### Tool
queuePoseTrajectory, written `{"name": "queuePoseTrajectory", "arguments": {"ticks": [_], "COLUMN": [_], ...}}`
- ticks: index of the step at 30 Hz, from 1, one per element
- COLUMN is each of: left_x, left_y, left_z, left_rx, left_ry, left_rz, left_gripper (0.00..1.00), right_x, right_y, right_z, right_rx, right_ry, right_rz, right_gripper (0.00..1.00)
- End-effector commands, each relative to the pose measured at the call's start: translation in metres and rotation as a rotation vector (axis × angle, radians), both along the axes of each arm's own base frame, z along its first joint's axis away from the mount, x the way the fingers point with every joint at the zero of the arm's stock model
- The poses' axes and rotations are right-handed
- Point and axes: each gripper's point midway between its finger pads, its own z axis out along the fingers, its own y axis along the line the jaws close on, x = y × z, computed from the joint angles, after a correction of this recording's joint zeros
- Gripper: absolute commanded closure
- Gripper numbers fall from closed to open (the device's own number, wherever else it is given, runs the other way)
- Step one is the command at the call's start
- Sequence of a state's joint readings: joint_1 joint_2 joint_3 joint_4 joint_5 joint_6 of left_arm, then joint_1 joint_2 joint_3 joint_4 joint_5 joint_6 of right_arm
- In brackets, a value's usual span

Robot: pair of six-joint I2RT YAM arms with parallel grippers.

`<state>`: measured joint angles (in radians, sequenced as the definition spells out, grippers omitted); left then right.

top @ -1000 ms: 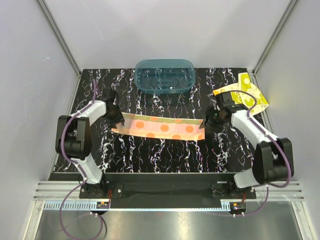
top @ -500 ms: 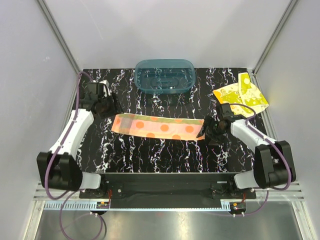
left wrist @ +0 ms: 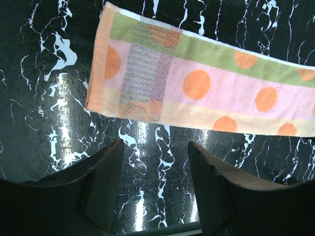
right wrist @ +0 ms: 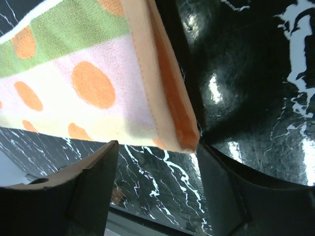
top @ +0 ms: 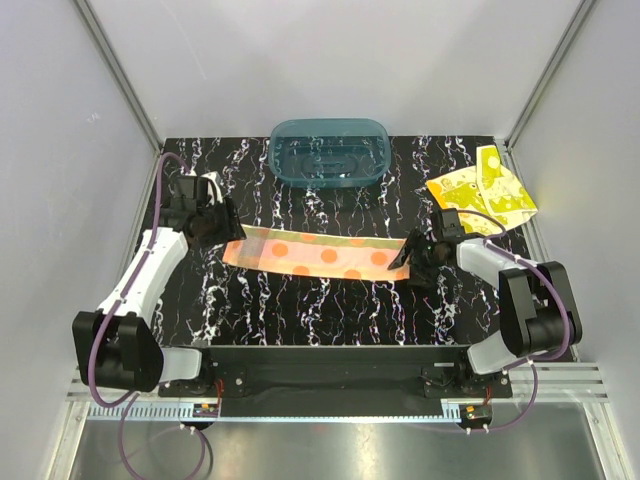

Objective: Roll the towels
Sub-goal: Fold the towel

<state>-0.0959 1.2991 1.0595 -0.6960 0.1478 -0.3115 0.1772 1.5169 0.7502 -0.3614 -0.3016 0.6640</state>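
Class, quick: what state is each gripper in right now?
Left gripper: open, holding nothing.
Right gripper: open, beside the dotted towel's end, nothing gripped.

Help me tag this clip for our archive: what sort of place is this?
Most likely a robot lab test cell: plain white panel walls on aluminium framing, two robot arms bolted at the edge of a black marbled table, and only props on it, a dotted towel, a yellow patterned cloth and a teal tub.
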Motion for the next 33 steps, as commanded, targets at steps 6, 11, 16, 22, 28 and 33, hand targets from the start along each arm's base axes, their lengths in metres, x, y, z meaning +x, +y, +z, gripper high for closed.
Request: {"name": "queuePoseTrajectory", "arguments": {"ticks": [6,11,16,22,28,33], "left_x": [0.009,0.008,0.007,0.006,0.004,-0.007], "left_y": [0.002,0.004,0.004,0.003,-0.001,-0.003], "left_z": [-0.001,-0.002,-0.003,-0.001,0.002,0.004], "left_rx": [0.013,0.021,0.025,0.021,0.004,-0.011], "left_ry": [-0.026,-0.024,-0.024,-0.030,-0.036,-0.011], "left_rz": [-0.009,-0.006,-0.006,-0.010,-0.023,-0.018], "left_gripper": [0.43,0.43,0.44,0.44,0.44,0.45], "right_x": [-0.005,-0.011,-0.013,-0.007,0.008,0.022], "right_y": [-0.020,-0.036,-0.055,-0.076,-0.098,-0.092], "right_z": [-0.017,-0.019,-0.017,0.001,0.036,0.066], "right_rx": [-0.067,-0.150,-0.254,-0.379,-0.524,-0.598], "right_ry": [0.028,0.047,0.066,0.052,0.046,-0.019], "right_rz": [-0.041,-0.064,-0.079,-0.090,-0.062,-0.017], "right_gripper": [0.48,0.62,0.79,0.92,1.00,1.00]}}
